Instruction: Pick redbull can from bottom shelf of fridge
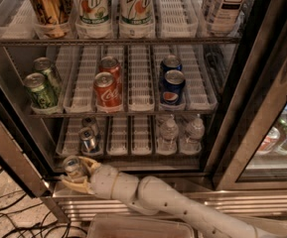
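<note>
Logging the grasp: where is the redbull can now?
The redbull can is lower left in the camera view, in the gripper, just in front of the bottom shelf and its two slim cans.

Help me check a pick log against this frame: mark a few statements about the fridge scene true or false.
1. The gripper is shut on a redbull can at the lower left front of the fridge. True.
2. The bottom shelf holds no slim silver cans. False: two slim silver cans stand in a lane on its left side.
3. Two water bottles stand on the right part of the bottom shelf. True.
4. The Pepsi cans sit left of the cola cans. False: they sit to the right.
</note>
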Controlling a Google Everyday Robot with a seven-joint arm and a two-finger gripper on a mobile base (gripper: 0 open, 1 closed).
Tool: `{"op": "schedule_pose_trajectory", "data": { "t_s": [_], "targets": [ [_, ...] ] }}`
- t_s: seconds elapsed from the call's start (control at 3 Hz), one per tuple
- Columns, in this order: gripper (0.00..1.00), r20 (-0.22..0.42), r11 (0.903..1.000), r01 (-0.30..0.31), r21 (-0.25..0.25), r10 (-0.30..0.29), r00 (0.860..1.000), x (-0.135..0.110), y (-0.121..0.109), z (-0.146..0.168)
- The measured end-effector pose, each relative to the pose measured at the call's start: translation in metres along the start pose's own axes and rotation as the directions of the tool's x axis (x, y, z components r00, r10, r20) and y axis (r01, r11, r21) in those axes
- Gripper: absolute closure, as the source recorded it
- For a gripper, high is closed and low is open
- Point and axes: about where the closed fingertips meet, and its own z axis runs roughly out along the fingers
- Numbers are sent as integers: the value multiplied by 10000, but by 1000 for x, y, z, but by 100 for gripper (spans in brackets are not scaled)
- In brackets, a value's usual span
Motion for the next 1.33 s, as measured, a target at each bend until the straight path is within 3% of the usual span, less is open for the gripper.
{"op": "schedule_pose_trajectory", "data": {
  "t_s": [0.67,1.0,1.33],
  "targets": [
    [100,315,9921,-372,-1197,413,9986,-66,6,-55],
    [100,780,9868,-452,-1555,578,9953,-97,5,-72],
    [100,1356,9856,-630,-1570,847,9871,-137,5,-86]
  ]
}}
